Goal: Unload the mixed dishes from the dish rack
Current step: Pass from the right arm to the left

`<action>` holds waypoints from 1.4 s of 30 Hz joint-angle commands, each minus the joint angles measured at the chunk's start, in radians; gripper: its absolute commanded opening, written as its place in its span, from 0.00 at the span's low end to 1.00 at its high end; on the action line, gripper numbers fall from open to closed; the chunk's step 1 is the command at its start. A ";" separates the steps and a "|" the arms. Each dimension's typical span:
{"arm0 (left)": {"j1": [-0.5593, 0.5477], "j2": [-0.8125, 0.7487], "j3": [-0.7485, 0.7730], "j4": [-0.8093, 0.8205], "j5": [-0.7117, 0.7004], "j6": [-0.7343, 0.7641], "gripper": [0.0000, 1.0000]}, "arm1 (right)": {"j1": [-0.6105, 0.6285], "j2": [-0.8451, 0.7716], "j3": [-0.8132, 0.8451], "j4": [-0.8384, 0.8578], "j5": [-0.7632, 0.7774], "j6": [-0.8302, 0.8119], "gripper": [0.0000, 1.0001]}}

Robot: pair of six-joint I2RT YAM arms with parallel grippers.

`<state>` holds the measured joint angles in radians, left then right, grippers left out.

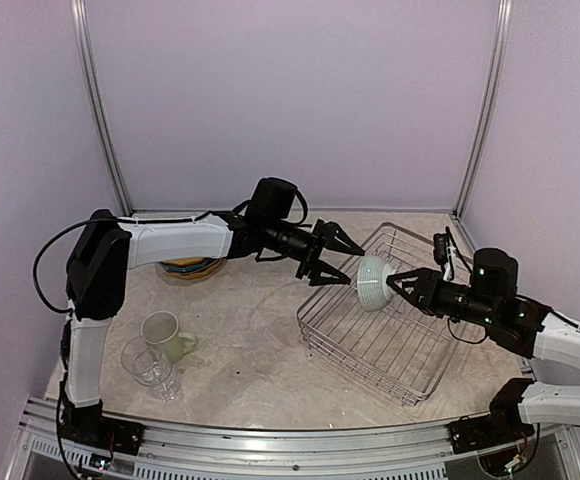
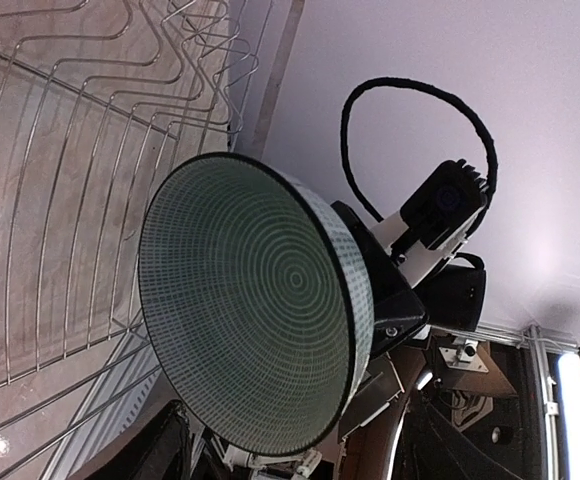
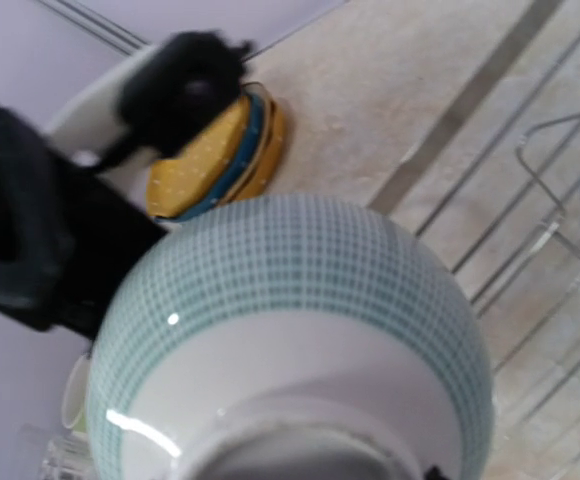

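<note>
right claw (image 1: 395,281) — clamped on bowl (image 1: 372,283) foot, over rack (image 1: 410,372) | left claw (image 1: 348,266) — spread wide, empty, beside bowl

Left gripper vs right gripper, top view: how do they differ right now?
The left gripper is open with nothing between its fingers; the right gripper is shut on the small white-and-light-blue bowl.
The left gripper faces the bowl's open side; the right gripper holds its base.
Shared: both hover by the silver wire dish rack, pointing at each other.
</note>
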<state>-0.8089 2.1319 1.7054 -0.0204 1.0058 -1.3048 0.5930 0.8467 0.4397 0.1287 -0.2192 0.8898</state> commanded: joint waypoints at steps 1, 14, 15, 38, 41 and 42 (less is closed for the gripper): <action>-0.016 0.078 0.033 0.248 0.081 -0.164 0.67 | -0.009 -0.015 -0.018 0.123 -0.045 0.017 0.25; -0.061 0.178 0.025 0.667 0.110 -0.465 0.46 | -0.009 -0.001 -0.052 0.197 -0.064 0.046 0.25; -0.063 0.181 0.025 0.681 0.110 -0.473 0.44 | -0.010 0.001 -0.054 0.200 -0.065 0.046 0.24; -0.043 0.112 0.000 0.497 0.116 -0.300 0.00 | -0.009 -0.037 -0.043 0.140 -0.044 0.038 0.58; -0.018 0.076 -0.016 0.396 0.102 -0.218 0.00 | -0.009 -0.054 -0.041 0.118 -0.032 0.033 0.73; -0.011 0.058 -0.022 0.363 0.098 -0.189 0.00 | -0.009 -0.060 -0.037 0.109 -0.027 0.030 0.77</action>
<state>-0.8585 2.2829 1.7061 0.5003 1.1114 -1.6234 0.5915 0.8211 0.3832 0.2516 -0.2726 0.9543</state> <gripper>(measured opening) 0.083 0.711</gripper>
